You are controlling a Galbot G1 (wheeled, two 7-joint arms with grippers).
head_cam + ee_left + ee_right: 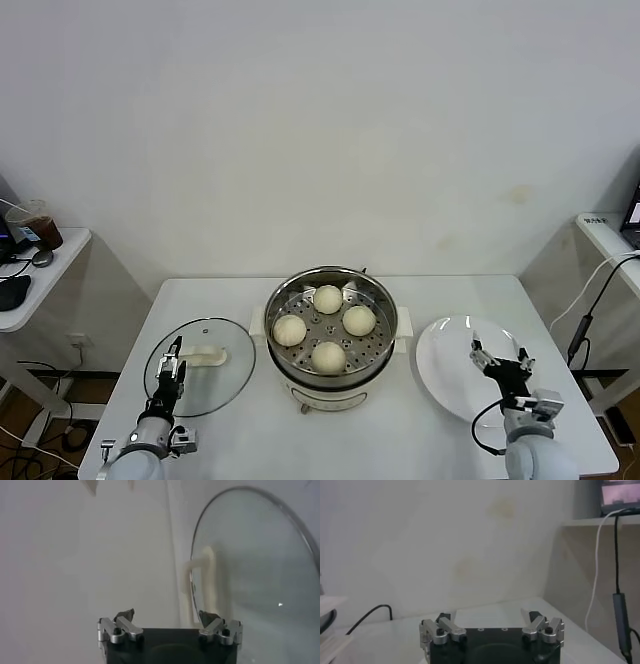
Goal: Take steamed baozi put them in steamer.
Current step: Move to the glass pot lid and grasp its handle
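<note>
Left end effector point(172, 362): fingers spread apart, holding nothing; it hovers low over the left part of the glass lid point(200, 365), on the robot's left of the tabletop point(400, 440).
Right end effector point(502, 358): fingers spread apart, empty; it sits over the white plate point(450, 370) on the robot's right.
Buns point(328, 327): all four rest on the perforated tray inside the steamer point(330, 335), spaced apart in a diamond.
Steamer: stands at the middle of the tabletop, between lid and plate, uncovered.
Progress: the loading looks finished, since the plate is bare and no bun lies outside the pot; I judge that nothing of the stated task remains, unless the lid is meant to go on.
Surroundings: a side desk point(30, 285) with a cup point(35, 225) stands at far left, cables point(590, 300) at far right.
Obstructions: nothing stands between either arm and the pot.
</note>
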